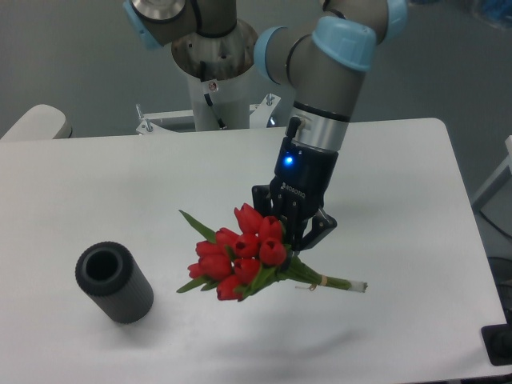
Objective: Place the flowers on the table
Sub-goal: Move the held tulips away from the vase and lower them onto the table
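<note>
Flowers [240,256] in hand [290,240], blooms left, stems pointing right

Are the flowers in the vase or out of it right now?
Out. The flowers hang in the gripper, stems pointing right, well clear of the vase, whose dark opening shows nothing inside.

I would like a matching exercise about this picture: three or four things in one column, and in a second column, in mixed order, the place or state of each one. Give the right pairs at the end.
Things:
1. the flowers
2. the vase
3. the gripper
4. the table

Places or states:
A. stands upright at the left, with nothing in it
B. white, under everything else
C. held in the air, stems pointing to the right
D. shut on the stems, with a blue light on above it

Right pairs: 1-C, 2-A, 3-D, 4-B
</note>
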### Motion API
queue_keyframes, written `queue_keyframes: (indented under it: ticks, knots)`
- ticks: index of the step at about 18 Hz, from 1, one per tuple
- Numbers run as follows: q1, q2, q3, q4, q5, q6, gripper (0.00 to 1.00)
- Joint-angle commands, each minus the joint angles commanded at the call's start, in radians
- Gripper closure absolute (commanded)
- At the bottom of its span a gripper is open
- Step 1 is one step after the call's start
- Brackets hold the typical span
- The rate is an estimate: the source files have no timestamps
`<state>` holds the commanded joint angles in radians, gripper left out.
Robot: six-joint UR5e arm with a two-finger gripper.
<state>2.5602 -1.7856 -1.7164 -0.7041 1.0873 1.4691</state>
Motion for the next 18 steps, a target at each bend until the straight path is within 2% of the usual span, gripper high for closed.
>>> queue_keyframes:
  ticks: [4, 7, 11, 16, 18]
  knots:
    - [-0.002, 0.024, -0.068, 0.0, 0.106, 0.12, 0.69]
    - [-0.008, 0.037, -0.114, 0.002, 0.235, 0.174, 0.69]
    - [-0.064, 0.046, -0.152, -0.002, 0.39, 0.182, 0.69]
    - [-0.087, 0.048, -0.247, -0.008, 0.462, 0.18, 0.69]
    - [-0.089, 0.046, -0.264, -0.018, 0.467, 0.172, 0.69]
